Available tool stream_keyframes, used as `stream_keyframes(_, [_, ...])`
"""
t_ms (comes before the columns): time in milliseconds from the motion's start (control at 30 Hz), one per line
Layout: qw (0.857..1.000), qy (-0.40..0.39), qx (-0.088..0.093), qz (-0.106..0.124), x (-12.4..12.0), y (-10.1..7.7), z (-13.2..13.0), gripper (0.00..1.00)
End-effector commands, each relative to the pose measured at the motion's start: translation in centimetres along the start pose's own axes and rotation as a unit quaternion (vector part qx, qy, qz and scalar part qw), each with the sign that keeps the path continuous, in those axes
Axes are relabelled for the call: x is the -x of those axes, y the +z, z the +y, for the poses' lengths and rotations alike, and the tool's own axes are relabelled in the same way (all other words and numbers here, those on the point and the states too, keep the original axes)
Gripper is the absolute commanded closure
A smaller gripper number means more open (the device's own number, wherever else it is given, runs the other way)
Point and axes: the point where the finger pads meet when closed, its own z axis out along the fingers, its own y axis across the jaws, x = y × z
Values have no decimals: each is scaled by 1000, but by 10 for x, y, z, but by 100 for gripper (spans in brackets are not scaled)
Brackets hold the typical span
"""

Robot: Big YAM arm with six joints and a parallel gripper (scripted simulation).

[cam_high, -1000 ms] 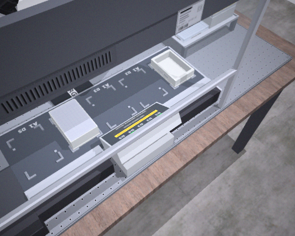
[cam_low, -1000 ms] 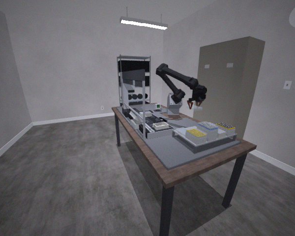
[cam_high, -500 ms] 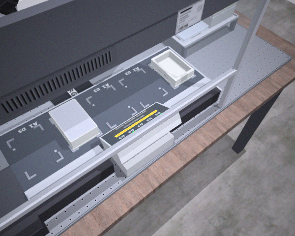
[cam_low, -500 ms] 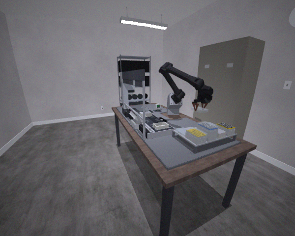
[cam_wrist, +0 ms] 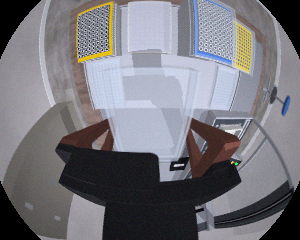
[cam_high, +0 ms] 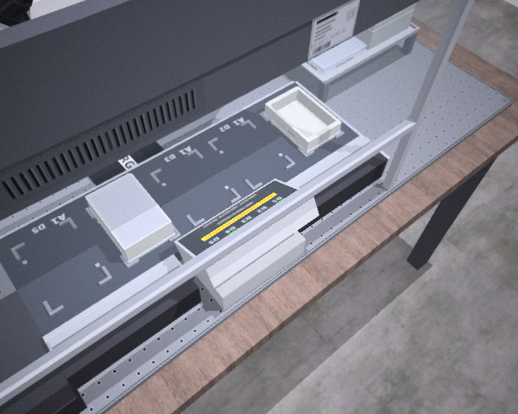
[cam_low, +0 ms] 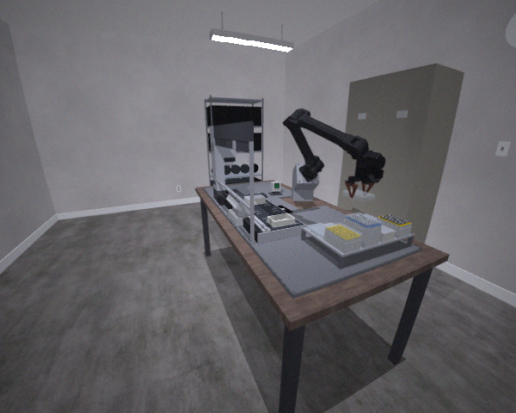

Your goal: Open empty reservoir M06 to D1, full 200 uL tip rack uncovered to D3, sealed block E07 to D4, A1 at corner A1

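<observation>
My claw (cam_wrist: 150, 135) grips a clear cover (cam_wrist: 149, 103) above the shelf (cam_low: 320, 234); reservoir (cam_high: 303, 117) and block (cam_high: 129, 216) sit seated, tip rack pending.

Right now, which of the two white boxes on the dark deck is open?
The hollow tray-like box beside D2; the other box has a flat top.

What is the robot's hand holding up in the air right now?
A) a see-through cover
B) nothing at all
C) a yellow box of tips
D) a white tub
A: the hand is shut on a see-through cover, carried in the air above the shelf, while the white tub sits down on the deck.
</observation>
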Motion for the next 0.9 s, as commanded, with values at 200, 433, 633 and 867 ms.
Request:
stream_keyframes(200, [1000,11,1,-16,20,-11,-7,100])
stream_keyframes(433, [1000,11,1,-16,20,-11,-7,100])
stream_keyframes(633, [1000,15,-2,-21,21,-18,-16,100])
stream_keyframes(867, [1000,15,-2,-20,20,-17,-16,100])
